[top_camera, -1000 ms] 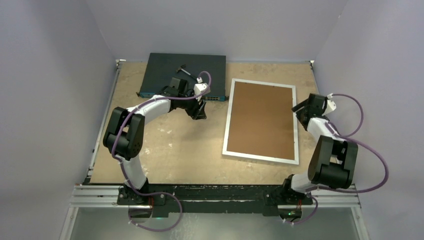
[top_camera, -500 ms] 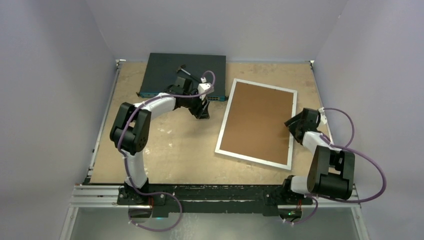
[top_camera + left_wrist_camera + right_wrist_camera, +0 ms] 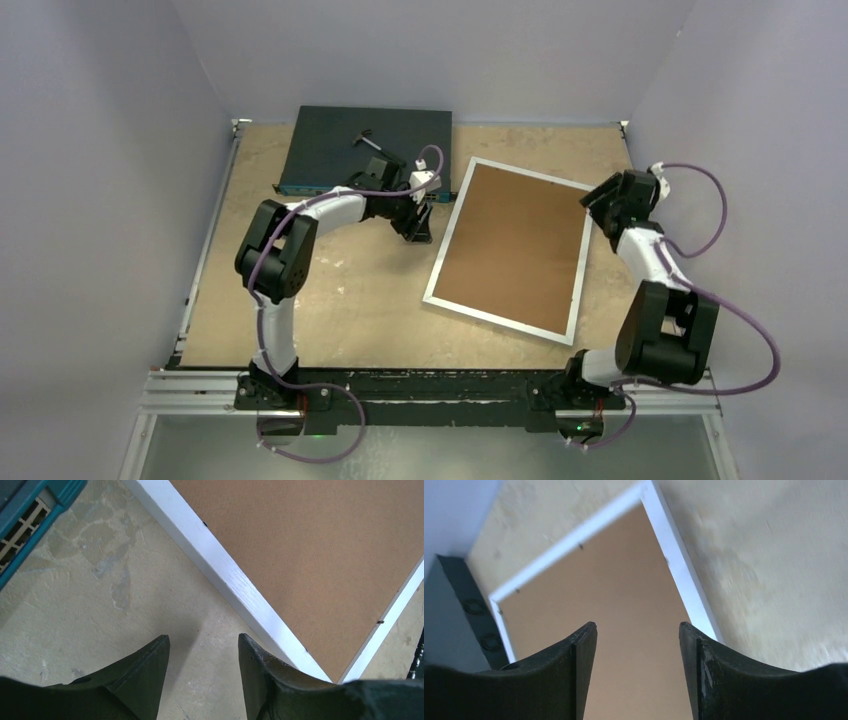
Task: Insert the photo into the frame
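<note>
We see the frame [image 3: 235,585] lying askew, thin white border around a brown backing board [image 3: 510,245], with left gripper [image 3: 202,639] and right gripper [image 3: 638,627] both spread apart, empty.

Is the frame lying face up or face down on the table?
Face down: the frame lies flat, with its brown backing board turned upward inside the white border.

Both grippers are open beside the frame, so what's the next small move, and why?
Probably ease the left gripper right onto the frame's white border to steady it. The frame lies back up with the brown backing board in place, no photo shows, and the right gripper is open and empty too.
</note>
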`<state>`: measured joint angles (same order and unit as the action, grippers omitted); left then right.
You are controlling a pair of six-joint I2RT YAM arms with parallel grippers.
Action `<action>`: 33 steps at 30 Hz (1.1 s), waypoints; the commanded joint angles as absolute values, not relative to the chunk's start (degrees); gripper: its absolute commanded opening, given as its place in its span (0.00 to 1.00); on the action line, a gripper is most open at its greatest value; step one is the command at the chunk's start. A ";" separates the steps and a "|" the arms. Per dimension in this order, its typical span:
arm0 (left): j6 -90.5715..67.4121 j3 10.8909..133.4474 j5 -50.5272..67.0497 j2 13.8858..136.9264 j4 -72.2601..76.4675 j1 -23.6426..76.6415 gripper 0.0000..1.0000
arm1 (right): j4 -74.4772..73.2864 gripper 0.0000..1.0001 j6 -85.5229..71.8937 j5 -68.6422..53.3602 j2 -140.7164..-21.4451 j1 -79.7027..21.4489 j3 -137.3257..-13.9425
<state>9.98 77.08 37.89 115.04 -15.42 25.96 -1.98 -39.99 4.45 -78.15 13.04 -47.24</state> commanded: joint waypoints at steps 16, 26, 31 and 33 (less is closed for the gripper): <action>6.88 80.68 37.88 120.78 -10.10 27.57 0.39 | 8.10 0.39 -37.15 -5.35 -97.20 17.84 -57.98; 7.75 80.44 37.48 122.29 -9.95 27.77 0.34 | 8.31 0.37 -37.42 -5.36 -100.32 17.93 -59.04; 7.91 80.51 37.63 122.68 -10.20 28.02 0.34 | 7.68 0.37 -37.12 -4.31 -101.33 17.93 -59.20; 8.06 80.58 37.54 122.76 -10.17 28.20 0.34 | 7.68 0.37 -37.05 -4.01 -101.15 17.99 -58.91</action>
<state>7.55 79.61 37.91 120.99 -9.69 27.53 7.60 -37.47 -4.51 -100.99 17.69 -57.45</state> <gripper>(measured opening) 0.340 0.375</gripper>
